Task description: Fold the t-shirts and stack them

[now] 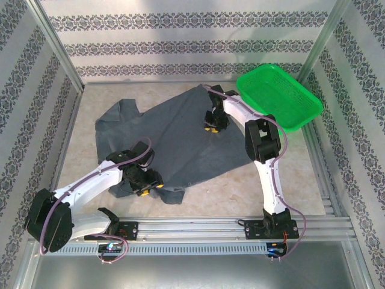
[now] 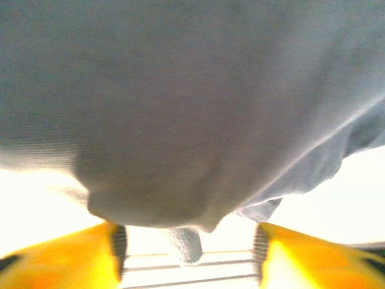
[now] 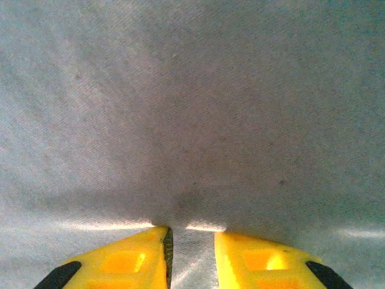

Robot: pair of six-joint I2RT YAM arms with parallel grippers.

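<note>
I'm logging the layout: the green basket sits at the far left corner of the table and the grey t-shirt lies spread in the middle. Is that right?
No. The green basket sits at the far right corner, not the left, as the top external view shows. The grey t-shirt does lie spread in the middle.

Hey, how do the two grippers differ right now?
The left gripper sits at the t-shirt's near edge, the right gripper on its far half. The left fingers spread wide; the right fingers are nearly closed, seemingly pinching fabric. Both have yellow fingers.
</note>
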